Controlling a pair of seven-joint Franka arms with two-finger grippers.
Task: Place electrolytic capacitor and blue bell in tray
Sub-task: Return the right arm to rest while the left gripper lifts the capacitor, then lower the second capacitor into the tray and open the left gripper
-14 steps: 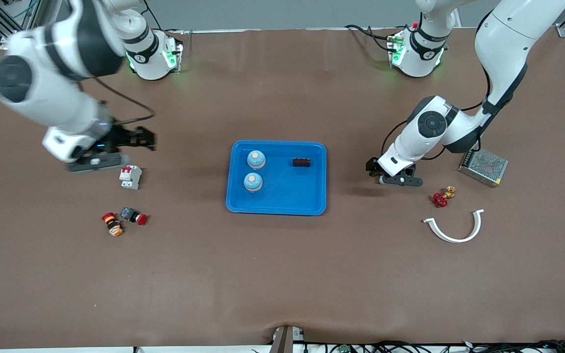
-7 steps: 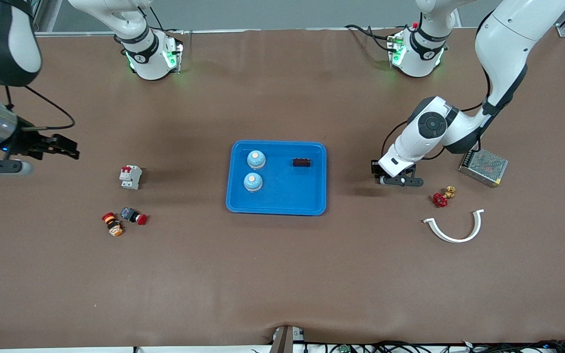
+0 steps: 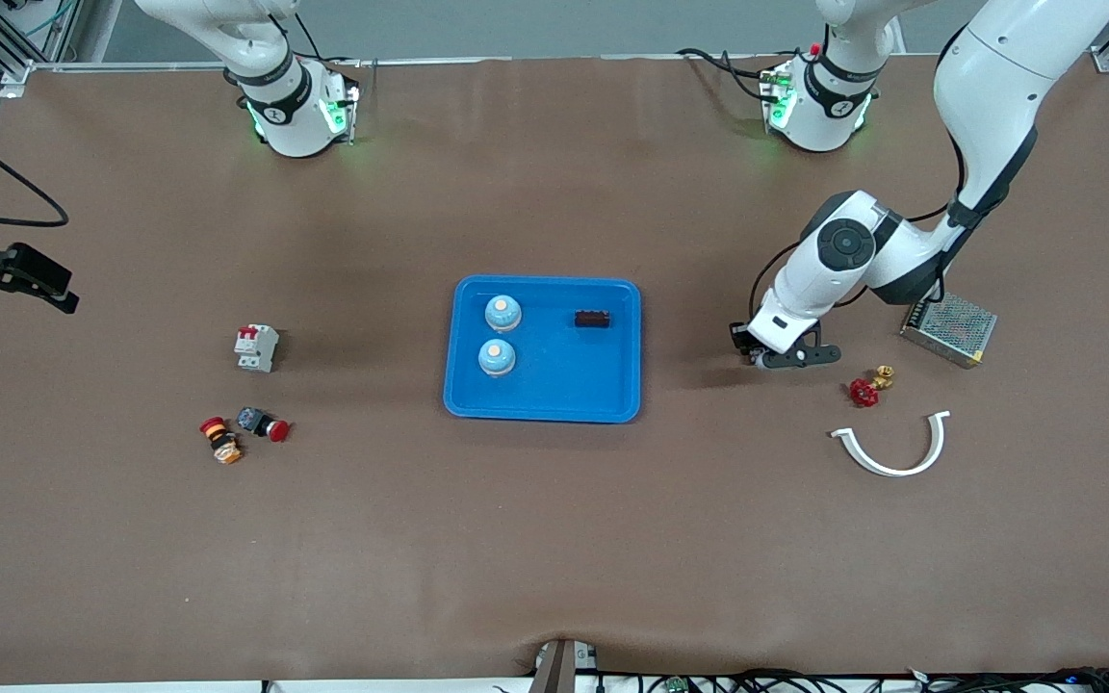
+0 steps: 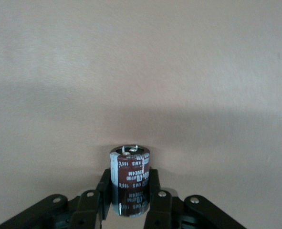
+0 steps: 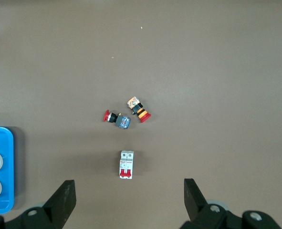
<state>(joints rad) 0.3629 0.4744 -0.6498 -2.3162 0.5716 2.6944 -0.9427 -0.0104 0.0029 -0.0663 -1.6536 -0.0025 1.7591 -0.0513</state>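
Down at the table, the left gripper [image 4: 130,202] was clamped on the electrolytic capacitor [image 4: 130,179] lying on its side, beside the blue tray [image 3: 554,402] toward the left arm's end; two blue bells [image 3: 502,313] sat in that tray; the right gripper [image 5: 129,200] hung spread wide and empty, high over the table's edge at its own end.

Right gripper [image 3: 11,279]: withdrawn from above the white circuit breaker [image 3: 255,347] toward the right arm's end of the table, now at the table's edge, the arm largely out of the front view; fingers spread wide.

Left gripper [image 3: 755,354]: fingers, apart a second ago, now closed on the electrolytic capacitor [image 4: 130,179], which lies on its side on the brown table [image 3: 554,539] between them. Wrist tilted slightly, the hand's bar angled differently than a second ago.
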